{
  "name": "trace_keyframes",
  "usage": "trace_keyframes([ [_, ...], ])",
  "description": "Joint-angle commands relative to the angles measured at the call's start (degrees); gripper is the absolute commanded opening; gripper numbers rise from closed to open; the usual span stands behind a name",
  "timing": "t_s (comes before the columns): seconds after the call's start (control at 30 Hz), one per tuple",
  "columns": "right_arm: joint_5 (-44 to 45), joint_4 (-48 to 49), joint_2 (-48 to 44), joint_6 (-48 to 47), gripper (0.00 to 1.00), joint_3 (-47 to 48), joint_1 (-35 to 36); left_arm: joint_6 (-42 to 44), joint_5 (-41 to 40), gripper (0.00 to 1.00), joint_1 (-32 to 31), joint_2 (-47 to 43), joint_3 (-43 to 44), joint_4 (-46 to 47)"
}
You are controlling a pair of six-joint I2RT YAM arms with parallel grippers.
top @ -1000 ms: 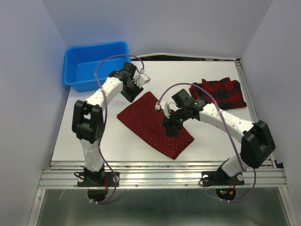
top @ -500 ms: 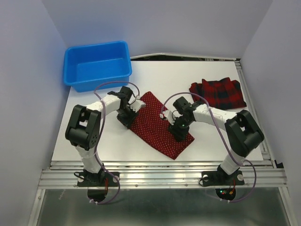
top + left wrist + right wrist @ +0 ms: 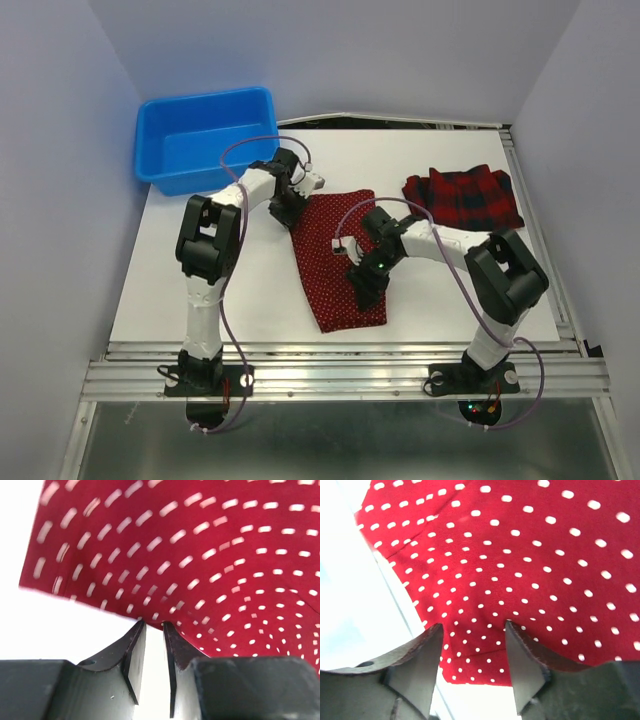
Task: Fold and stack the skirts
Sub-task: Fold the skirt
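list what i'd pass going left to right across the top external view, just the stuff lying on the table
blue bin → polka-dot skirt → tartan skirt

A polka-dot skirt (image 3: 335, 262) is lying mid-frame on the bench (image 3: 200, 290), the left hand (image 3: 297, 198) meeting its upper left corner, the right hand (image 3: 364, 284) sitting on its right half. A tartan skirt (image 3: 465, 198) is lying upper right, a blue bin (image 3: 205, 98) sitting upper left.
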Motion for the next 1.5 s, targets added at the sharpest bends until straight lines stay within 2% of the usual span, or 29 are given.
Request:
trace_keyframes([
  [0.0, -9.22, 0.68, 1.8, 5.89, 0.59, 3.97, 1.67, 0.69, 0.14, 0.34, 1.19, -1.74, 1.87, 0.51],
  [0.1, -10.9, 0.5, -2.31, 7.65, 0.62, 6.79, 1.06, 1.39, 6.55, 0.47, 2.86, -14.64, -5.23, 4.19],
  [0.13, -10.9, 0.5, -3.29, 8.18, 0.62, 7.49, 0.53, 0.87, 7.61, 0.5, 3.21, -22.68, -10.12, 5.69],
  [0.2, -10.64, 0.68, -5.49, 10.54, 0.64, 9.6, -2.01, 0.17, 8.32, 0.55, 4.0, -31.25, -15.33, 9.82],
  [0.23, -10.46, 1.64, -5.85, 11.26, 0.65, 10.04, -2.89, 0.34, 8.84, 0.58, 4.01, -39.73, -20.4, 11.23],
  [0.27, -10.29, 2.34, -6.29, 12.22, 0.66, 10.74, -4.47, 0.69, 9.37, 0.61, 3.83, -43.9, -22.89, 12.98],
  [0.33, -10.2, 4.62, -6.82, 16.07, 0.7, 10.66, -5.0, 1.39, 8.25, 0.68, 2.96, -50.77, -26.5, 13.61],
  [0.37, -9.59, 7.77, -6.99, 17.93, 0.71, 9.96, -5.01, 2.44, 7.45, 0.69, 2.17, -55.94, -29.57, 12.92],
  [0.47, -11.24, 14.79, -6.21, 27.22, 0.78, 6.64, -5.01, 6.3, 2.1, 0.7, -5.2, -62.56, -34.77, 10.63],
  [0.5, -12.12, 16.92, -5.94, 28.65, 0.79, 5.4, -5.01, 6.49, -2.36, 0.7, -11.75, -63.62, -36.17, 10.54],
  [0.53, -13.17, 20.42, -5.68, 29.88, 0.8, 4.25, -5.01, 6.58, -4.23, 0.7, -15.21, -64.94, -38.54, 10.19],
  [0.63, -15.28, 22.38, -3.05, 31.65, 0.8, 3.28, -5.01, 5.87, -6.19, 0.7, -24.96, -64.52, -41.27, 8.96],
  [0.7, -17.04, 23.61, -1.2, 32.35, 0.74, 3.28, -5.01, 5.61, -7.66, 0.71, -28.76, -63.64, -42.25, 8.95],
  [0.73, -18.27, 26.58, -0.93, 33.23, 0.72, 2.41, -5.01, 5.61, -9.85, 0.71, -33.56, -62.68, -42.86, 9.13],
  [0.8, -19.42, 30.54, -0.58, 35.59, 0.67, 0.82, -5.01, 5.79, -12.41, 0.71, -39.12, -61.53, -43.57, 10.44],
  [0.87, -21.09, 33.55, 0.3, 35.7, 0.63, -0.85, -5.01, 5.96, -16.54, 0.72, -46.57, -58.81, -44.45, 12.19],
  [0.97, -20.75, 32.94, 1.88, 33.68, 0.62, -2.86, -5.01, 5.97, -20.05, 0.73, -52.22, -52.77, -44.54, 13.61],
  [1.1, -20.83, 32.94, 4.43, 32.54, 0.61, -5.59, -5.01, 3.33, -20.16, 0.73, -53.82, -45.19, -43.84, 17.38],
  [1.13, -21.0, 33.02, 6.35, 32.19, 0.6, -6.99, -5.01, 1.59, -20.59, 0.73, -55.57, -40.13, -42.96, 19.83],
  [1.3, -21.44, 33.29, 7.77, 32.53, 0.59, -7.62, -5.01, 0.87, -20.16, 0.73, -56.37, -35.16, -42.52, 22.92],
  [1.4, -21.53, 33.29, 8.38, 32.88, 0.59, -7.45, -5.01, 1.04, -19.8, 0.64, -56.46, -32.53, -42.43, 23.72],
  [1.43, -21.53, 33.29, 8.39, 32.89, 0.59, -7.36, -5.01, 1.04, -19.72, 0.64, -56.46, -31.83, -42.52, 23.98],
  [1.47, -21.53, 33.29, 8.65, 32.97, 0.59, -7.27, -5.01, 1.3, -20.24, 0.59, -56.46, -30.69, -42.69, 24.24],
])
